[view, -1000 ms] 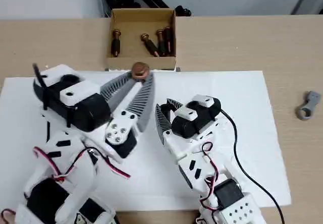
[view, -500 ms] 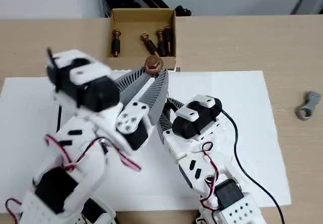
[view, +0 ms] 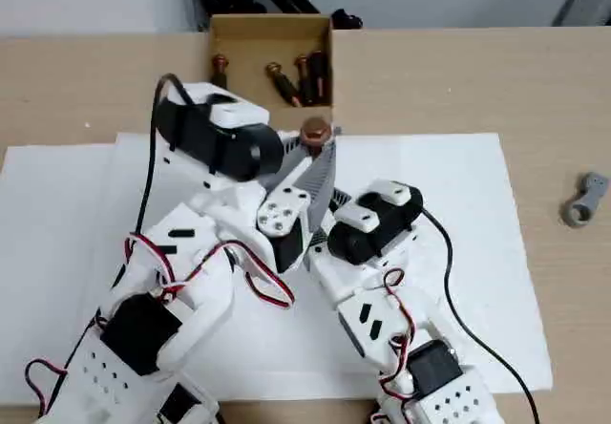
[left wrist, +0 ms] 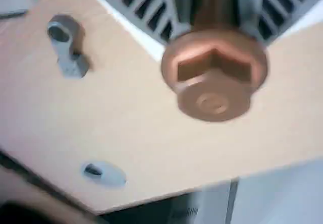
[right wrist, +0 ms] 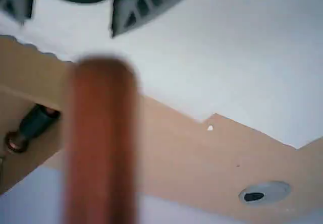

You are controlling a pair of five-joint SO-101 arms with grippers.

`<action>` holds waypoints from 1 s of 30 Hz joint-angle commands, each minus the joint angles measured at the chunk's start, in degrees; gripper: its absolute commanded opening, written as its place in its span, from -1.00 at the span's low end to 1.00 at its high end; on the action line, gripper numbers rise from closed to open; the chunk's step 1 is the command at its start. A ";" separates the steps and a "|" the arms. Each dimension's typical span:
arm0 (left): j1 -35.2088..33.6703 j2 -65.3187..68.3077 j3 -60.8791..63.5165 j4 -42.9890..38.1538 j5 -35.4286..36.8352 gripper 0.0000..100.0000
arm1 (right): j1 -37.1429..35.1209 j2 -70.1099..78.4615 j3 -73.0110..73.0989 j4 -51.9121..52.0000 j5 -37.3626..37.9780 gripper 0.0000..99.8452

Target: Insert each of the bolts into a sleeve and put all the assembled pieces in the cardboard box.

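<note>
High view: the left gripper [view: 315, 149] is seen clamped on a copper bolt [view: 315, 134], its head uppermost, just at the near wall of the cardboard box [view: 270, 25]. Four assembled pieces [view: 301, 78] lie inside, one partly covered by the left arm. The right gripper [view: 334, 204] is largely hidden under that arm; its state cannot be told. The bolt's shaft is blurred in the right wrist view.
</note>
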 commanded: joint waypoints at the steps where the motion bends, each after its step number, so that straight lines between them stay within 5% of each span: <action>1: -0.09 0.09 1.36 -2.81 0.09 -0.99 | -0.48 -1.01 -2.11 -1.36 -0.35 -0.99; 30: -4.40 0.26 5.41 -4.75 0.35 -0.99 | -0.48 -1.01 -2.11 -1.36 -0.44 -0.99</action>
